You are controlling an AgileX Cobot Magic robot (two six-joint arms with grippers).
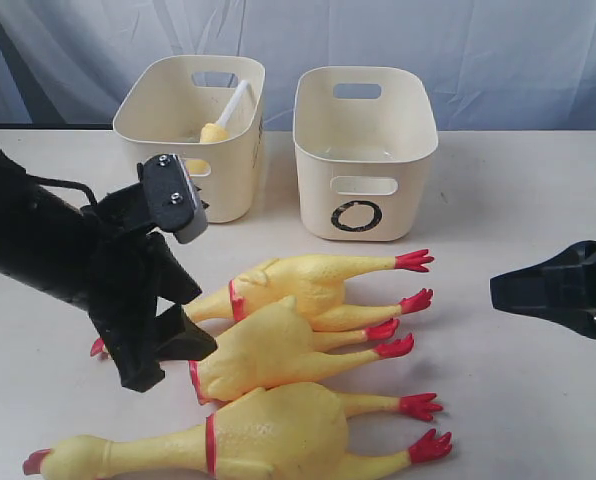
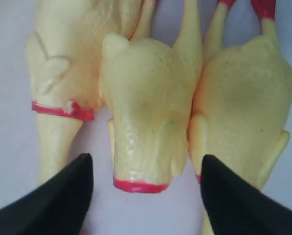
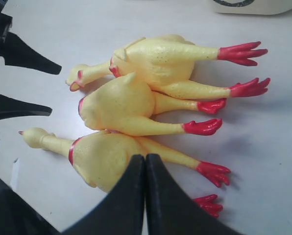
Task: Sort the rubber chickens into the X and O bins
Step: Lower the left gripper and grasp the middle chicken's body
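Left gripper [image 2: 146, 169]: fingers spread wide, nothing pinched, poised low over the neck end of the middle chicken [image 2: 151, 107].
Chicken against gripper: its red neck band sits right between the two black fingertips [image 2: 67, 191], and I see no contact on either side.
Right gripper [image 3: 145, 164]: fingers pressed together, holding nothing, out at the right side of the table [image 1: 518, 400], well apart from the pile.
Where the birds lie: three side by side in front of the bins, bodies touching, with the far chicken [image 1: 313, 278] above the middle one and the near chicken [image 1: 278, 430] at the front edge.
Writing: a bold black O on the front of the O bin [image 1: 363, 150]; the mark on the left bin [image 1: 148, 105] can't be read.
Inside the left bin: a small yellow item on a pale stem, too unclear to name.
Looks: pale yellow, pimpled skin, long necks, red bands and red feet.
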